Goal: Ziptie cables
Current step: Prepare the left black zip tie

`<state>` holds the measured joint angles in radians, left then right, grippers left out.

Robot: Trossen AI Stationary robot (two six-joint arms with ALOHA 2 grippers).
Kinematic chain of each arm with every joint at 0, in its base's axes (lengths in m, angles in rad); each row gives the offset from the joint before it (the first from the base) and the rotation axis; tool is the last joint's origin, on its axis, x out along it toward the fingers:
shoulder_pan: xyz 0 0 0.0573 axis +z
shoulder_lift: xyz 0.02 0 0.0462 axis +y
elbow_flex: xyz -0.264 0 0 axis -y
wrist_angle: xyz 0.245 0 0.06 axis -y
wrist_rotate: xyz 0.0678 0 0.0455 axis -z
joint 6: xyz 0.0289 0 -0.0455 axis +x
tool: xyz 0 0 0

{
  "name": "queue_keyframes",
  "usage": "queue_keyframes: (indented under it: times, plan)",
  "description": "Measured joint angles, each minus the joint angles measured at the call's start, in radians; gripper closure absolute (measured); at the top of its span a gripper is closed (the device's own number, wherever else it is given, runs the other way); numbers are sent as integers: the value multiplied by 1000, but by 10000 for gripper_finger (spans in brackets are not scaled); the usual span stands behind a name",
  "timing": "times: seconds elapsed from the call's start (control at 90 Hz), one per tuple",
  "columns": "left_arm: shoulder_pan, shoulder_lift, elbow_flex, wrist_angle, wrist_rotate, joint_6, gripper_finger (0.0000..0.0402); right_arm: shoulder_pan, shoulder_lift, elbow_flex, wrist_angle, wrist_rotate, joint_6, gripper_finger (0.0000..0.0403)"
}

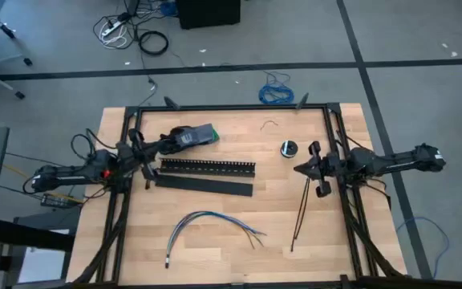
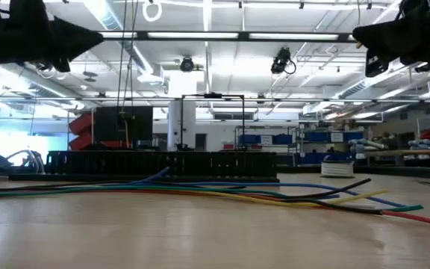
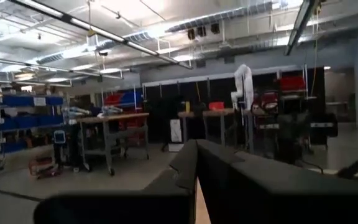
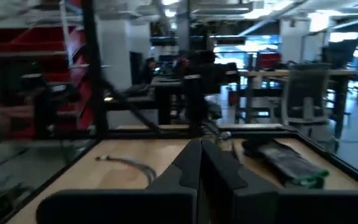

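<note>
The left end effector (image 1: 144, 157) sits at the left end of the channel (image 1: 207, 165), over the counter (image 1: 231, 233); in its wrist view the fingers (image 3: 185, 168) lie together, with only a thin seam between them. The right end effector (image 1: 315, 168) sits past the channel's right end, above the top of the zipties (image 1: 301, 213); its fingers (image 4: 188, 165) likewise meet, closed on nothing.

The channel lies across the middle of the counter, a flat black strip (image 1: 203, 185) just beside it on the near side; the cables (image 1: 208, 225) lie on the counter nearer the front than the channel, curving from a plug end at the left to splayed ends at the right, well apart from both end effectors; in the low view they run in front of the channel (image 2: 163, 162) as coloured strands (image 2: 275, 196). The zipties stand as two thin black strips side by side, to the right of the cables, running from the right end effector toward the front edge. Behind the channel lie a grey glove (image 1: 197, 135), a small curled wire scrap (image 1: 270, 124) and a black round spool (image 1: 288, 148).
</note>
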<state>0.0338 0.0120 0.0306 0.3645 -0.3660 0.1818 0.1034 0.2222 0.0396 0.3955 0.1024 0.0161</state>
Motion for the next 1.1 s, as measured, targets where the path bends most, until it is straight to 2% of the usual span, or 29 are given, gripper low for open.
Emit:
queue_keyframes:
  times: [0.233, 0.367, 0.522, 0.656, 0.811, 0.933, 1.1]
  plan:
    - [0, 26, 84, -27, -52, 0, 377, -44, 3, 6, 19, 3, 66, 396]
    - [0, 77, 130, -54, -116, 1, 339, -73, 39, 36, 16, 3, 78, 395]
    - [0, 167, 182, -53, -131, -2, 284, -107, 135, 98, 8, 3, 74, 395]
    - [0, 249, 232, -76, -133, -4, 249, -122, 261, 165, 5, 2, 73, 395]
    - [0, 335, 316, -223, -108, -63, 233, -122, 448, 260, -2, -26, 72, 375]
    - [-2, 398, 388, -351, -52, -115, 232, -120, 615, 345, -2, -77, 71, 349]
    - [-3, 449, 423, -393, 56, -132, 232, -112, 836, 464, 14, -125, 71, 318]
